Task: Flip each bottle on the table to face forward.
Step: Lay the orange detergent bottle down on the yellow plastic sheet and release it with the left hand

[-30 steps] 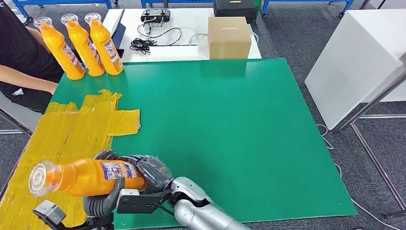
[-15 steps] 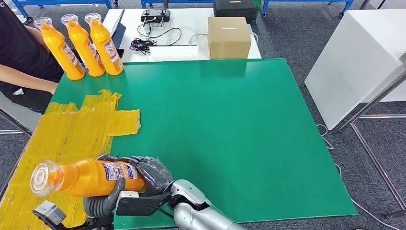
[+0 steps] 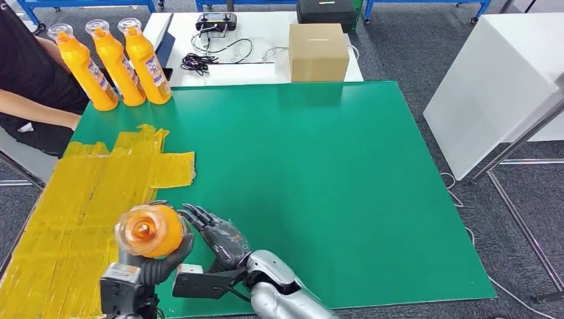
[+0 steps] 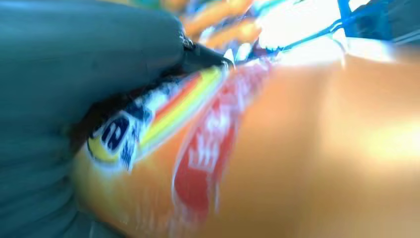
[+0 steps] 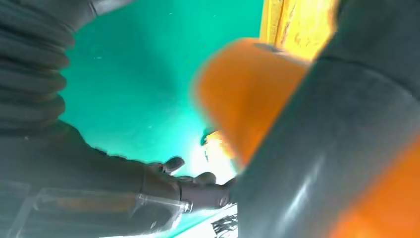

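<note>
Head view: a green mat (image 3: 319,166) covered the table, with a patch of yellow tape (image 3: 86,186) over its left part. At lower left the left hand (image 3: 154,260) gripped a held bottle (image 3: 149,230), its fingers wrapped around the orange body, the clear cap end pointing up toward the camera. Just right of it lay the right hand (image 3: 223,240), dark fingers spread and apart from the bottle, holding nothing, on a silver arm entering from the bottom edge. At upper left three bottles (image 3: 116,63) stood upright in a row at the mat's far corner, caps up, labels partly visible. A person's arm (image 3: 33,109) rested at the left edge beside them. Top centre: a white table (image 3: 266,46) carrying a box (image 3: 318,52), black cables (image 3: 199,61) and a dark device (image 3: 215,22). Right side: a white cabinet (image 3: 492,86) on grey floor. Left wrist view: the bottle filled the right and centre of the frame, blurred, its red, yellow and blue label at centre left; the grey thumb at upper left pressed against it. Right wrist view: the bottle's orange base was at centre, blurred, a thick grey finger of the left hand across it at right; the right hand's dark fingers at lower centre were held apart over the mat.
</note>
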